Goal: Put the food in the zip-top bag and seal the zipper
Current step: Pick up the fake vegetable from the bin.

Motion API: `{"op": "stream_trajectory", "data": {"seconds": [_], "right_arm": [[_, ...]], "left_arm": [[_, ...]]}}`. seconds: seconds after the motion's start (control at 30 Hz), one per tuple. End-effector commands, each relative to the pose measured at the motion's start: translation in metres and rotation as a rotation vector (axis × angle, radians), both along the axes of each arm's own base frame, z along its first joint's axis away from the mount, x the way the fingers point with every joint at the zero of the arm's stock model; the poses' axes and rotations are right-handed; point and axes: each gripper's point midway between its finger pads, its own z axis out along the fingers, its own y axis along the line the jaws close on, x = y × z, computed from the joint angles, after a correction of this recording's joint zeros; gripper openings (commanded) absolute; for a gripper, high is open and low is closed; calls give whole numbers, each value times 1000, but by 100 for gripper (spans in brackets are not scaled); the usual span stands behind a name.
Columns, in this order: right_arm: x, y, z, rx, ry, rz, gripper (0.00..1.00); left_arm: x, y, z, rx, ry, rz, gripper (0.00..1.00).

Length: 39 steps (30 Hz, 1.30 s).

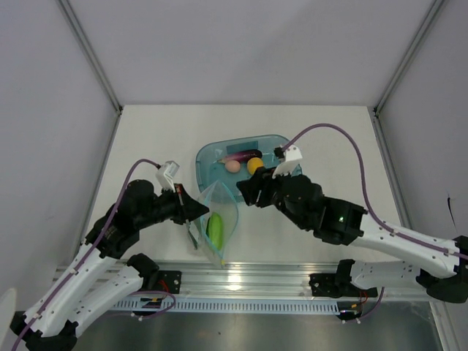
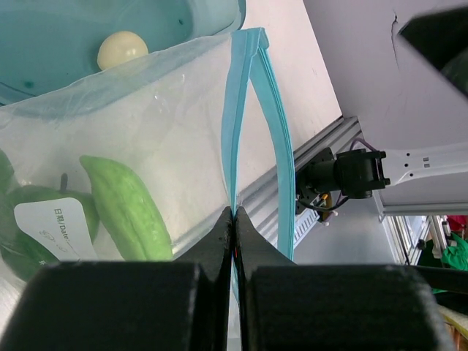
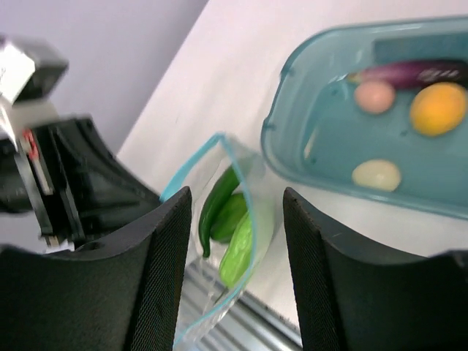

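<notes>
left claw (image 2: 234,216) pinched shut on thin teal zipper (image 2: 281,146) | clear crinkly zip-top bag (image 2: 146,131) spread just beyond it, smooth green vegetables (image 2: 128,208) inside | right claw (image 3: 235,201) open beside bag mouth

Translucent teal tray (image 1: 208,165) on white table (image 1: 333,139); aluminium rail (image 1: 278,276) along near edge, grey walls (image 1: 241,44) behind

Clear, crinkly zip-top bag (image 2: 161,117) is sitting at the teal tray's (image 3: 274,139) near-left corner, mouth gaping. I'm pinching one side of its light-teal zipper (image 2: 231,110) w/ the left gripper (image 2: 234,216); the two strips are bowing apart, unsealed. Inside, dark green long veg (image 3: 216,203) & bright green chunk (image 3: 238,252) are lying side by side. In the tray: purple eggplant (image 3: 409,73), pink ball (image 3: 374,96), orange-yellow ball (image 3: 437,108), cream egg (image 3: 376,175).
</notes>
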Motion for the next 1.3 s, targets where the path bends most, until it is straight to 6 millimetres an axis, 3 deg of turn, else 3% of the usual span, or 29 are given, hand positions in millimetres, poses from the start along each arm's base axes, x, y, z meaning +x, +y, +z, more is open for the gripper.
{"op": "stream_trajectory", "data": {"seconds": [0.0,0.07,0.1,0.17,0.33,0.37,0.47,0.5,0.57,0.6,0.67,0.7,0.77,0.8,0.9,0.93,1.0,1.03,1.27], "right_arm": [[35,-40,21,10,-9,-145,57],[47,-48,11,-15,27,-146,57],[66,-62,7,-23,39,-198,57],[83,-69,-4,-56,63,-215,60],[134,-90,-23,-140,74,-305,83],[145,-88,-37,-170,99,-306,85],[172,-87,-49,-169,117,-303,89],[184,-82,-64,-184,137,-299,90],[200,-81,-74,-192,153,-300,90],[211,-78,-92,-214,179,-303,90],[224,-74,-103,-228,190,-296,89],[233,-70,-125,-258,225,-292,89],[242,-65,-142,-276,251,-276,88],[251,-62,-160,-297,282,-272,88],[265,-53,-178,-305,297,-249,87],[269,-49,-196,-321,319,-240,87],[276,-44,-204,-319,330,-225,87],[278,-42,-219,-334,349,-218,87],[282,-31,-246,-323,404,-183,86]], "left_arm": [[3,-1,8,-21,-37,-3,1],[2,-1,7,-16,-38,-7,1],[2,0,7,-11,-40,-6,1],[4,3,11,0,-57,9,0],[4,11,11,25,-76,35,1],[4,11,11,29,-76,35,0],[4,11,9,38,-73,34,1],[5,12,7,43,-73,39,1],[6,13,6,52,-76,41,1],[8,15,7,58,-80,53,0],[9,18,6,74,-91,63,1],[10,19,6,80,-96,69,1],[13,22,5,94,-103,82,0],[12,22,5,96,-103,82,1],[13,21,3,100,-99,81,0],[13,21,2,99,-98,80,1],[13,20,-1,98,-92,78,1],[13,20,-1,97,-89,76,0],[12,20,-2,98,-87,76,1]]}}
